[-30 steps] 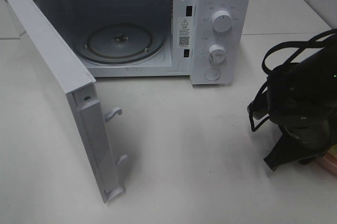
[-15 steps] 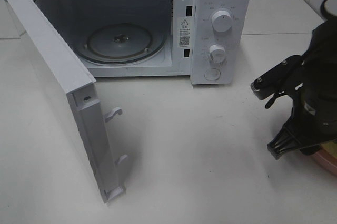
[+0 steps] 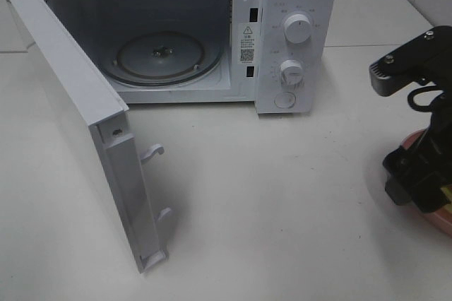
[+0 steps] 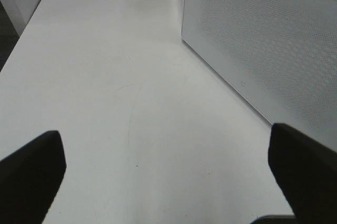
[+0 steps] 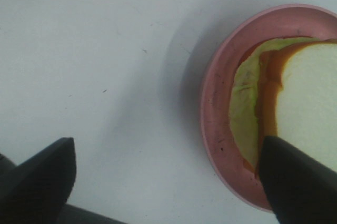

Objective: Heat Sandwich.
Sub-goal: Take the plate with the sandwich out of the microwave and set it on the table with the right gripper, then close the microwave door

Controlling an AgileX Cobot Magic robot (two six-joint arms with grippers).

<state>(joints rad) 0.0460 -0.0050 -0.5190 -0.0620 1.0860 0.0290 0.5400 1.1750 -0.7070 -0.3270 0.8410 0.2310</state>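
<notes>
The sandwich [image 5: 310, 103], white bread over green lettuce and reddish filling, lies on a round pink plate [image 5: 216, 124] on the white table. My right gripper [image 5: 166, 182] is open and hovers above the plate's edge. One finger [image 5: 295, 182] is over the sandwich and the other [image 5: 37, 176] is over bare table. In the exterior high view the right arm [image 3: 417, 174] covers most of the plate [image 3: 442, 222] at the right edge and hides the sandwich. My left gripper [image 4: 168, 176] is open and empty above bare table.
The white microwave [image 3: 296, 4] stands at the back, its door [image 3: 78, 103] swung wide toward the front left. Its glass turntable [image 3: 161, 57] is bare. The left wrist view shows a perforated white microwave panel [image 4: 263, 40] close by.
My right arm has shifted to the right and its wrist has turned. The pink plate shows more at the right edge. The microwave has not moved.
</notes>
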